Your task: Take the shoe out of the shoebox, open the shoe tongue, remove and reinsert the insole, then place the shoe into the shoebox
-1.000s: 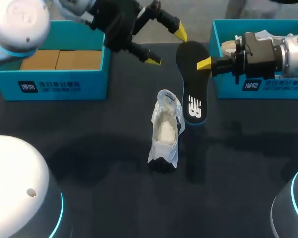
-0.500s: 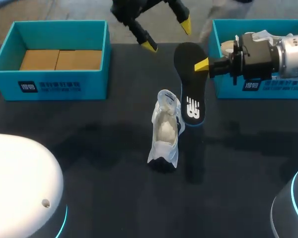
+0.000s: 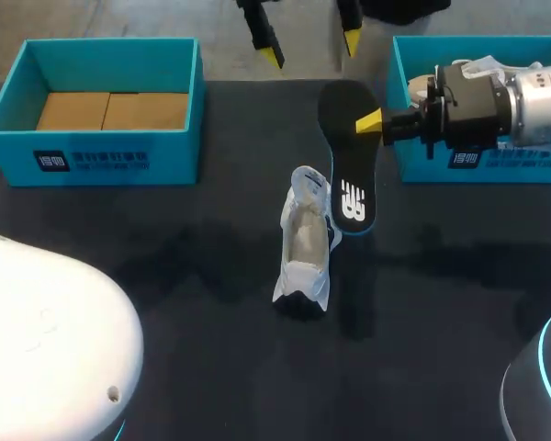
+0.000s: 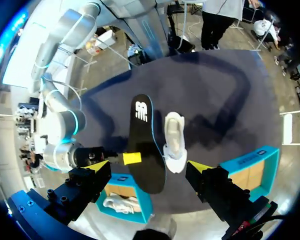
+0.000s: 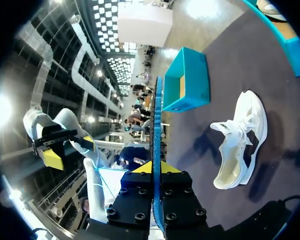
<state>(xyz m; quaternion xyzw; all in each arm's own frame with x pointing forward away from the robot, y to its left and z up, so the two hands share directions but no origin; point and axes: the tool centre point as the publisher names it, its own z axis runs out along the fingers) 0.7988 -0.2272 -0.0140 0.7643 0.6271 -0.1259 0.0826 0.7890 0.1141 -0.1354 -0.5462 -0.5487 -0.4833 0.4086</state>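
An open teal cardboard shoebox [image 3: 92,161] with a brown floor stands on the left of the dark counter [image 3: 165,276]. At the far edge the left hand [image 3: 312,48] hangs with its fingers spread wide, holding nothing. A white sneaker [image 3: 308,243] lies mid-counter, outside both boxes, its opening showing. Just beside it, the right hand [image 3: 370,122] is clamped on the edge of a black foam insole [image 3: 349,156]. A second teal box [image 3: 482,165] stands at the right.
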